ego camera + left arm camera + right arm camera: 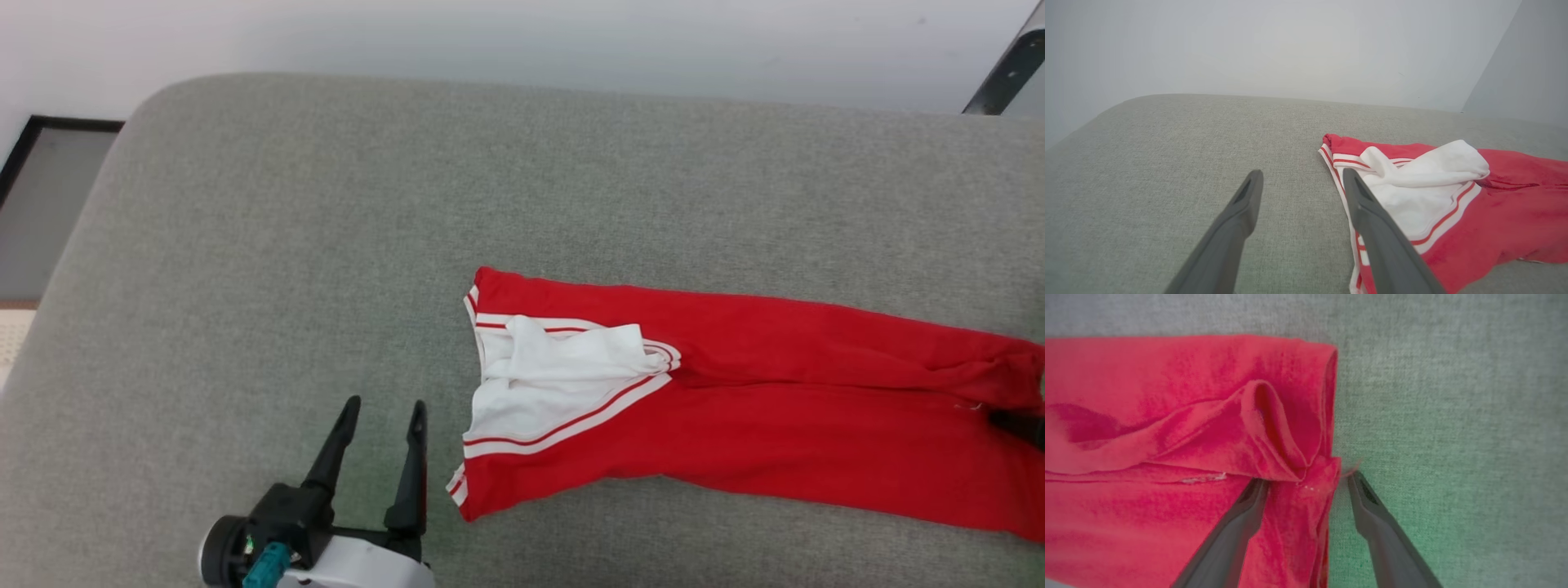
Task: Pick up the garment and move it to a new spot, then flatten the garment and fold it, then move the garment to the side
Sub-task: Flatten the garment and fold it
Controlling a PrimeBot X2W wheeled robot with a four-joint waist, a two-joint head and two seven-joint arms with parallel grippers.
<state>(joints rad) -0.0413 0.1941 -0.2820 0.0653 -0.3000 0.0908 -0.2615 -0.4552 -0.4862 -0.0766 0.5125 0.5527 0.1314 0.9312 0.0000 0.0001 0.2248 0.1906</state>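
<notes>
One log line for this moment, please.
garment: long strip on grey cushion | left pincer: open, beside white sleeve | right pincer: open, astride garment's end edge

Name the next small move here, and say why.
Probably close the right gripper: its open jaws straddle the red edge of the garment. The left gripper, open, sits beside the striped end, not around it.

grey fabric surface [326, 245], perhaps couch, pale wall [522, 41]

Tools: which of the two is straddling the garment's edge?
The right tool: open, one finger over the red garment, the other over the grey cushion. The left tool, also open, sits beside the garment's white end, apart from it.
</notes>
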